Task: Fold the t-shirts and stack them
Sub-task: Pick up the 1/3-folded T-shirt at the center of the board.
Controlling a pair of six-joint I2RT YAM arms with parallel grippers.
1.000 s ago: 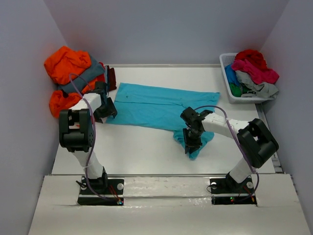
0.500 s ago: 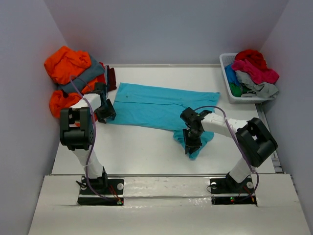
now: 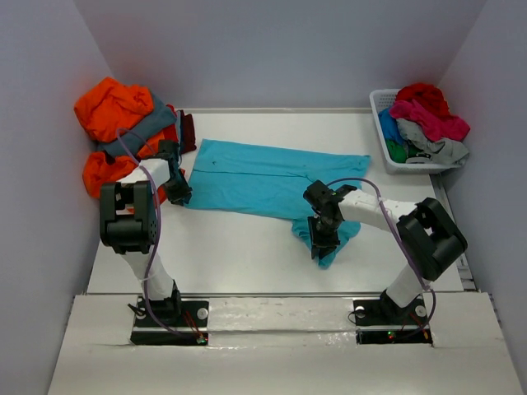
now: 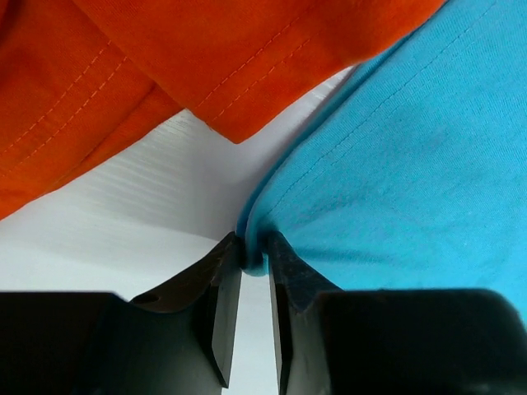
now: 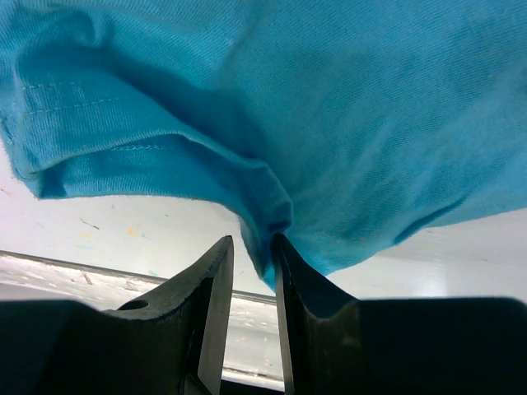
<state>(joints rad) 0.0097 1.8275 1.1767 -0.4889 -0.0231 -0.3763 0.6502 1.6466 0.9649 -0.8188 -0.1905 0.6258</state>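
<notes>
Turquoise t-shirt [image 3: 263,177]: lies spread across the middle of the desk [image 3: 247,263], long side running left to right, with its near right corner bunched up.
Left claw [image 3: 179,196]: narrow, pinching the shirt's left hem. Only a thin lip of cloth sits between the fingertips.
Right claw [image 3: 323,239]: narrow, not yet closed on a gathered fold at the near right corner.
Step in hand: probably gripping both ends, the left one first, to lift and fold the shirt over.
Risk, slip: the left hold looks shallow, so the hem could pull free once the cloth takes tension.
Risk, snag: the orange t-shirts [image 3: 111,107] lie just beside the left claw, and a sweep that way could drag one along.
Risk, skew: the right claw seems to be around more than one layer, so the fold may come out crooked or creased.
Risk, uneven pull: if one arm leads, the shirt twists instead of folding flat.
Other heap: slate grey t-shirt [image 3: 136,136] and maroon t-shirt [image 3: 188,130] lie with the orange ones at the far left.
Basket [image 3: 380,103]: white, at the far right, holding a red t-shirt [image 3: 424,95], pink t-shirt [image 3: 428,119], light grey t-shirt [image 3: 440,150] and green t-shirt [image 3: 398,152].
Desk: white, smooth, faintly scuffed.
Room: plain pale walls [image 3: 280,49] close on three sides.
</notes>
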